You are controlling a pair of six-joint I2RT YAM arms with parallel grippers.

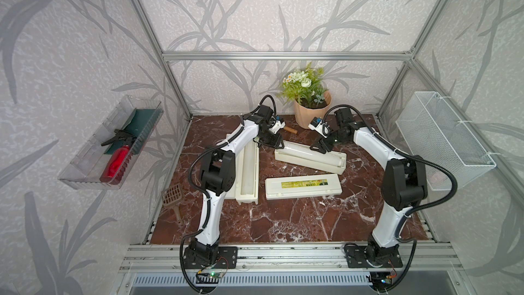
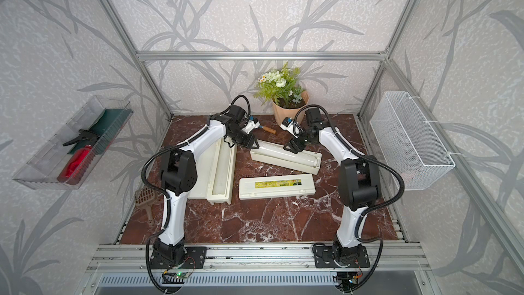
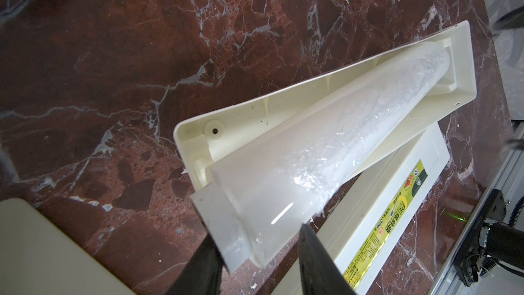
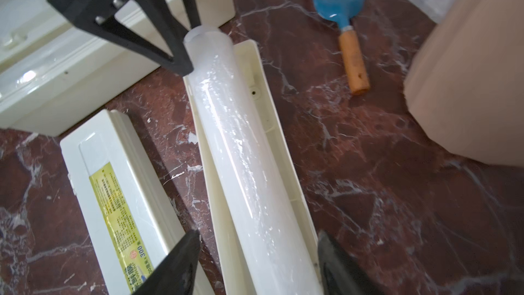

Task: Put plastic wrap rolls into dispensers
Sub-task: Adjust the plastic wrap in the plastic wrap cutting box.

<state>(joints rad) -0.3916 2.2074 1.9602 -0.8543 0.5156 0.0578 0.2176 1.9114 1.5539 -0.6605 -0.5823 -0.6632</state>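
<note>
While left claw [image 3: 256, 234] grips its end, roll [image 3: 326, 137] runs lengthwise along dispenser [image 3: 255, 109].

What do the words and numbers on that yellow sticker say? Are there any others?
"PE保鲜膜": big print on the yellow-green label of the cream-white lid.
"×300米": on the same label, after a smaller number that looks like "30厘米".
The label's columns of tiny print: too small to read.
The red round mark on the label: too blurred to read.
No other readable text anywhere.
</note>
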